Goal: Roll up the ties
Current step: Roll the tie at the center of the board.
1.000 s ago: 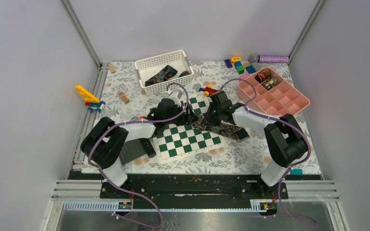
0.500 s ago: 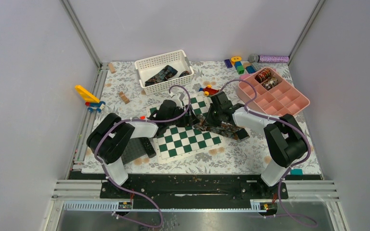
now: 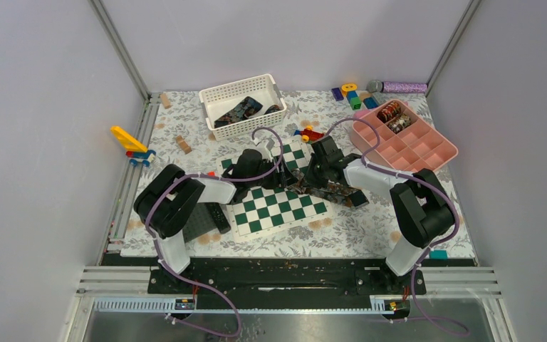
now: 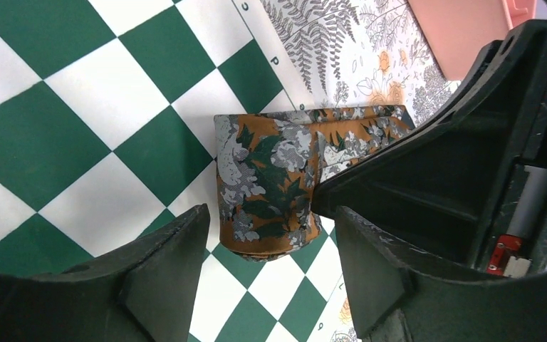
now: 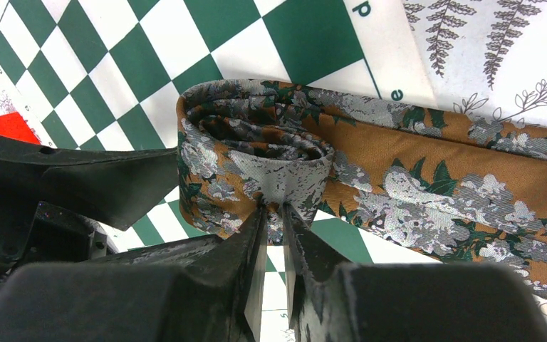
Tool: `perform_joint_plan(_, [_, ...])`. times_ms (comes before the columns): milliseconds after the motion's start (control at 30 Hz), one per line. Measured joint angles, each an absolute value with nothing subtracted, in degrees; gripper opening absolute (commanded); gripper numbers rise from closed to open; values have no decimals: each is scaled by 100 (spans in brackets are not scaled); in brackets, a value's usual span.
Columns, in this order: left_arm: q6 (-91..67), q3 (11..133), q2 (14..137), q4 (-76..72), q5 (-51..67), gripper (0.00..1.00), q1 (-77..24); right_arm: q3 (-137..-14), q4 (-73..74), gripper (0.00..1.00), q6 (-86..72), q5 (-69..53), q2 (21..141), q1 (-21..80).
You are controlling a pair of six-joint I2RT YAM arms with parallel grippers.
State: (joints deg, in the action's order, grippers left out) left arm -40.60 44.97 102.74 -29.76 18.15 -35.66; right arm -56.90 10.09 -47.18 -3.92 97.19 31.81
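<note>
A brown-rust tie (image 3: 336, 189) with a grey and green flower pattern lies across the right edge of the green-and-white chessboard (image 3: 271, 208). Its end is rolled into a loose coil (image 5: 256, 146), and the flat rest (image 5: 463, 178) runs off to the right. My right gripper (image 5: 274, 212) is shut on the coil's outer layer; in the top view it (image 3: 309, 181) sits over the coil. My left gripper (image 4: 271, 229) is open, its fingers on either side of the coil (image 4: 267, 182) without touching it. In the top view it (image 3: 283, 174) faces the right gripper.
A white basket (image 3: 214, 96) at the back holds dark ties. A pink compartment tray (image 3: 427, 153) at the right holds coiled ties (image 3: 392, 114). Toy blocks (image 3: 352, 95), a purple roller (image 3: 403, 87), a yellow toy (image 3: 129, 141) and a dark plate (image 3: 198, 222) lie around.
My left arm has swung slightly right and forward, bringing its open gripper closer to the coil. The right gripper and the tie have hardly moved.
</note>
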Motion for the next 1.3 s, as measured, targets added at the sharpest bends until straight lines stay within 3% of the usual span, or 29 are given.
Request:
perform_joint_plan(967, [-4320,4584,10759,-3267,2045,51,-3642,-5690,1055,20,-4676,-362,9719,3170])
perform_joint_plan(1300, [-4362,4648,10779,-3249,2060,45,-3647,-5690,1090,26,-4571,-366,9655,3151])
